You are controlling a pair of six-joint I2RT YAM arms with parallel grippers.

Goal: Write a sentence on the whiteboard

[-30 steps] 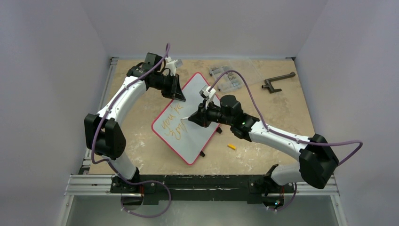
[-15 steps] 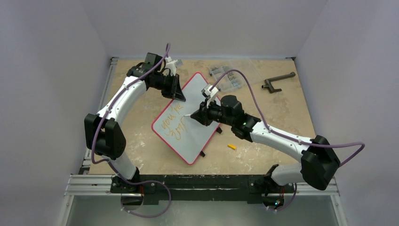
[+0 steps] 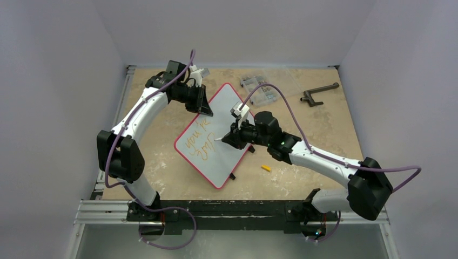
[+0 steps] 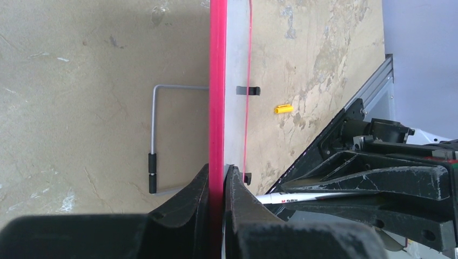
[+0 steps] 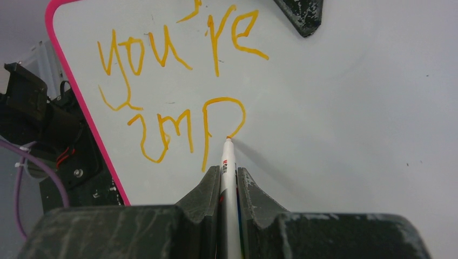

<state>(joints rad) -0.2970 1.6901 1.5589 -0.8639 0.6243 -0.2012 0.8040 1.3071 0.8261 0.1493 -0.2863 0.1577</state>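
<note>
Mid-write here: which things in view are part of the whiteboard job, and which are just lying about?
In the job:
- whiteboard, its red rim clamped by the left gripper
- orange sentence
- marker, held by the right gripper

Lying about:
- clear parts box
- dark crank-shaped tool
- small yellow piece beside the board

whiteboard (image 5: 351,108) reads "you're" — perhaps "imp"

The left arm (image 3: 141,116) arches up the left side and bends inward at the far end, the left gripper (image 4: 217,171) pinched tight on the whiteboard (image 4: 217,81) rim; the right arm (image 3: 318,159) stretches low toward the middle, the right gripper (image 5: 228,172) clamped round a marker (image 5: 227,154), fingers pointing left
</note>
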